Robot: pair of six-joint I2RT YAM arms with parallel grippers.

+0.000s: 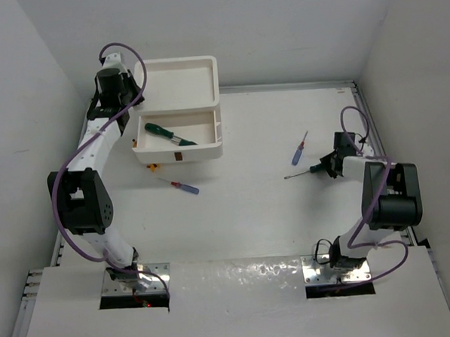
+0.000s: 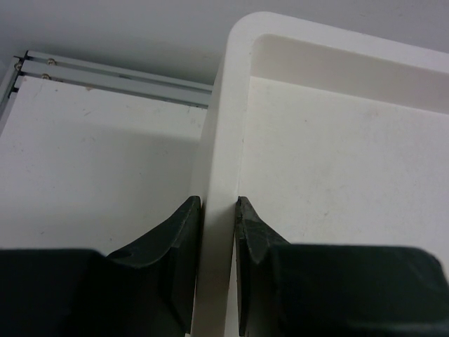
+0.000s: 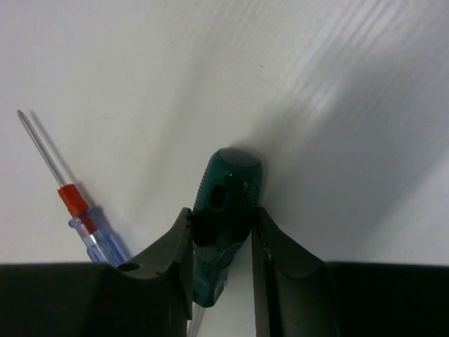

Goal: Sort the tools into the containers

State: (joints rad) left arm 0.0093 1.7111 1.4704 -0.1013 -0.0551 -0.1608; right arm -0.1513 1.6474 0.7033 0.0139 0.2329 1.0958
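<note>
The white box [image 1: 205, 71] stands at the back left with its recessed tray top up. One drawer [image 1: 214, 135] is pulled out, and a green screwdriver [image 1: 163, 132] lies in it. My left gripper [image 1: 135, 84] is shut on the box's left rim [image 2: 235, 105], one finger on each side of it [image 2: 217, 205]. My right gripper [image 1: 328, 165] is shut on the stubby dark green screwdriver [image 3: 228, 182] low over the table, its shaft [image 1: 297, 174] pointing left. A blue-and-red screwdriver [image 1: 299, 148] lies just beside it and shows in the right wrist view [image 3: 81, 214].
A second blue-and-red screwdriver [image 1: 185, 187] lies in front of the box. A small yellow-orange tool [image 1: 153, 168] lies by the drawer's front left corner. White walls close in the table on the left, back and right.
</note>
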